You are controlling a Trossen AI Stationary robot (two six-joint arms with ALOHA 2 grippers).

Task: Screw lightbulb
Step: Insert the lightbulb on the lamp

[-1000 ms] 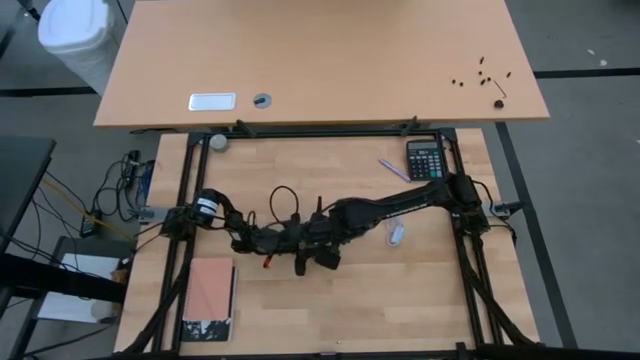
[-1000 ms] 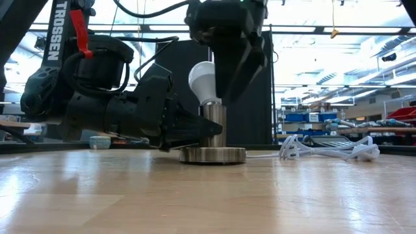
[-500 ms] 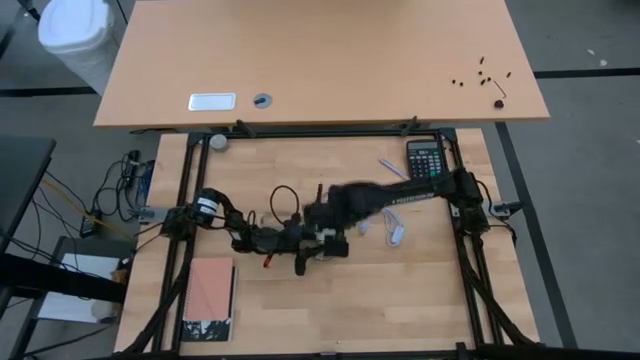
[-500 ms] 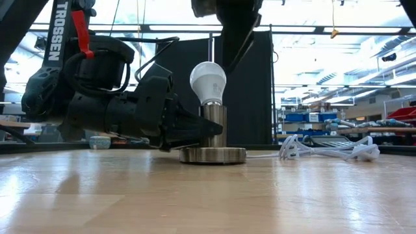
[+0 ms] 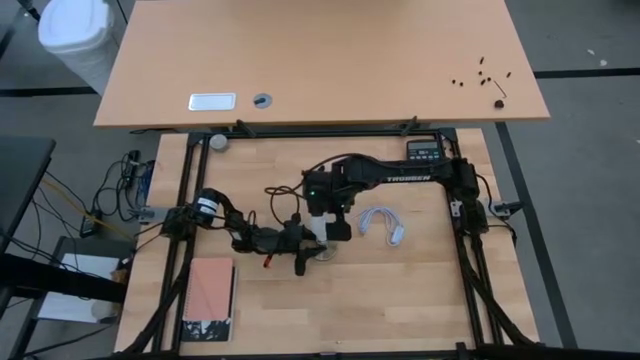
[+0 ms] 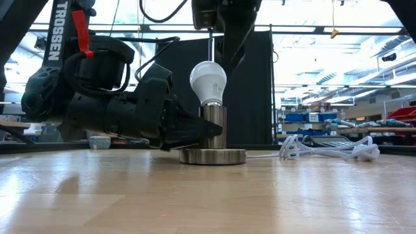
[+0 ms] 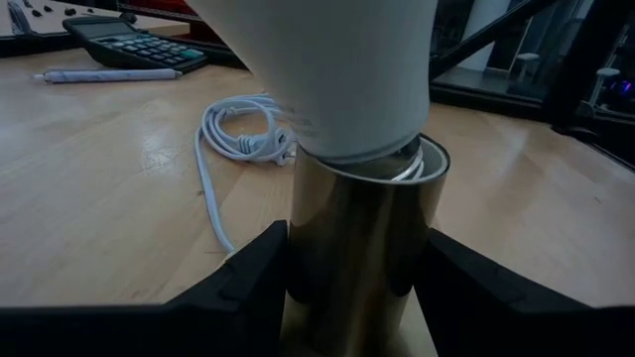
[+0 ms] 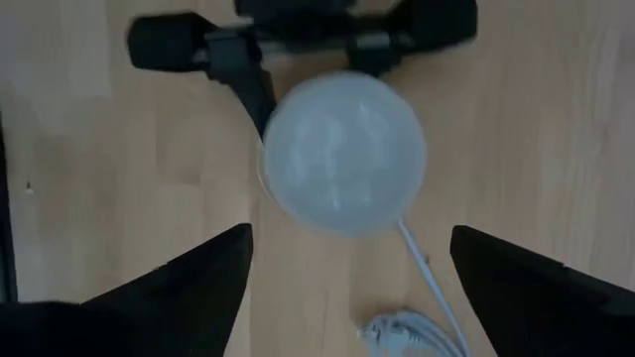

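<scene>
While clamped low at left on the metal socket post (image 6: 212, 127), left gripper (image 7: 347, 288) holds it steady — lightbulb (image 6: 208, 82) seated upright in its top. Right gripper (image 8: 342, 273), a second ago around the globe, now lifted clear above — fingers spread wide, empty. Not yet screwed home.

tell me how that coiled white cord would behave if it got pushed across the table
The white cord lies in loose loops on the table, so it is probably floppy and would bunch rather than slide as one piece. It runs to the lamp base, so a hard push might tug that. It looks thin, likely light.
</scene>
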